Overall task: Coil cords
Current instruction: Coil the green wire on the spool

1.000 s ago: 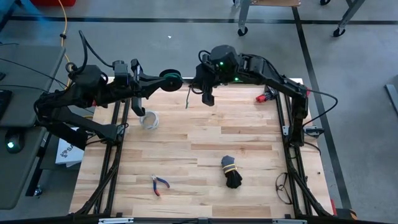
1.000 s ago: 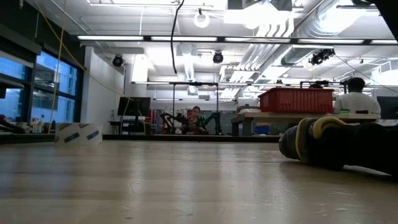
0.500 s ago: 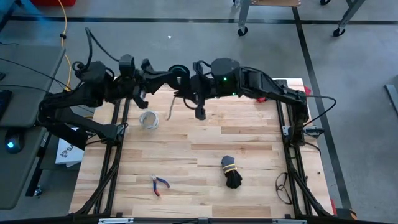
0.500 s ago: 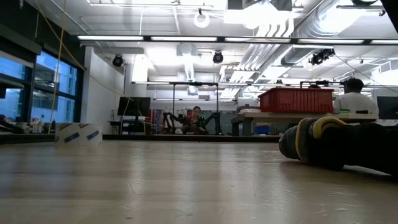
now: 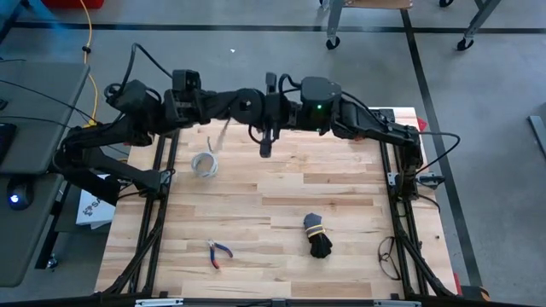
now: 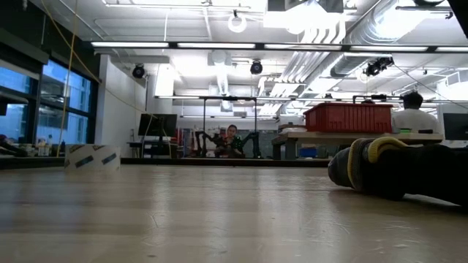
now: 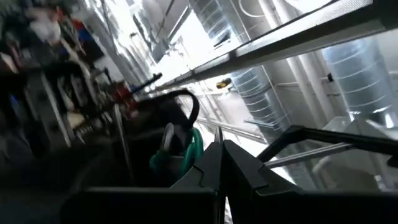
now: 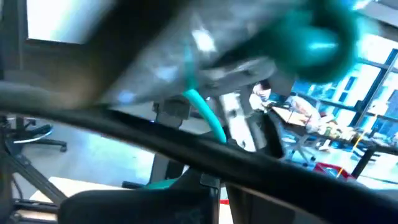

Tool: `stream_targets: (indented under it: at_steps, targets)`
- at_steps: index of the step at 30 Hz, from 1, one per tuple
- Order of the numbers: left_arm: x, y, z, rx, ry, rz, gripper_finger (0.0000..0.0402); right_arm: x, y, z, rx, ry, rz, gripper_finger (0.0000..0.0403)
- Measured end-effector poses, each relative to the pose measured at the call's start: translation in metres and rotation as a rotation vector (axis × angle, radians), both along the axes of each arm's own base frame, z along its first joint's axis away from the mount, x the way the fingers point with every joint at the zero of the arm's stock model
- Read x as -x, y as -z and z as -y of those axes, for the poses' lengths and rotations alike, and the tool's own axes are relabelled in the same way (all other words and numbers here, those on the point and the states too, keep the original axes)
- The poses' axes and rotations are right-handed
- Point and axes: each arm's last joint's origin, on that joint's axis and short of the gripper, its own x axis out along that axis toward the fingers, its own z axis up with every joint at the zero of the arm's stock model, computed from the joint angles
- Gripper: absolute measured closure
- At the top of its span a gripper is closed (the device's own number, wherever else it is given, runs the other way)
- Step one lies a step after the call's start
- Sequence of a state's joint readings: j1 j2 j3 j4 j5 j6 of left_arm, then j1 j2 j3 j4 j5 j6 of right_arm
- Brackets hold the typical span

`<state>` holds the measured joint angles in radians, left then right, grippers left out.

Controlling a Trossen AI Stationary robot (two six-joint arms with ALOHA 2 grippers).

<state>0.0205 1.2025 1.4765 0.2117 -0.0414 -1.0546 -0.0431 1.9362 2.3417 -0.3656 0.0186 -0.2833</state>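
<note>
The dark-green cord is a small dark coil (image 5: 248, 106) held high above the table's far middle; its thin tail (image 5: 213, 138) hangs toward the pale ring. In the left wrist view the green loops (image 7: 188, 148) sit beside the shut fingers of my left gripper (image 5: 240, 106). My right gripper (image 5: 267, 112) comes level from the table's right and meets the coil, shut. In the blurred right wrist view a green strand (image 8: 206, 117) runs down to its fingers. Neither gripper shows in the low view. My left gripper holds the cord's coil (image 7: 184, 155) from the table's left, fingers shut and tipped a little upward; the coil is lifted clear of the table. My right gripper is shut at the coil's right side, where a green strand (image 8: 219, 135) runs in between its fingers; blur hides the exact spot.
A pale grey-white ring (image 5: 203, 164) lies at the left. A black cord bundle with a yellow tie (image 5: 318, 236) (image 6: 395, 169) lies near the front right, red-handled pliers (image 5: 218, 252) near the front left, a red tool (image 5: 367, 132) at the far right.
My left gripper has carried the coil a little toward the table's right and rolled about its own axis. My right gripper has come left to the coil and tipped up to level. The hanging tail has swung from the coil's right side to its left and risen.
</note>
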Motion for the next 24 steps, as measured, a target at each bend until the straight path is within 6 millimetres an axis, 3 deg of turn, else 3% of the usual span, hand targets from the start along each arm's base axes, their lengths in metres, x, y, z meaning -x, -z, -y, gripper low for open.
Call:
stream_targets:
  at_steps: [14,24]
  targets:
    - [0.015,0.007,0.014,0.102,0.112,-0.155,0.0401,0.001,-0.001,0.013,0.111,0.049,0.001,0.0403]
    - [0.039,0.024,0.010,-0.085,0.040,-0.405,0.0401,0.005,0.007,0.032,0.217,0.100,-0.107,0.0403]
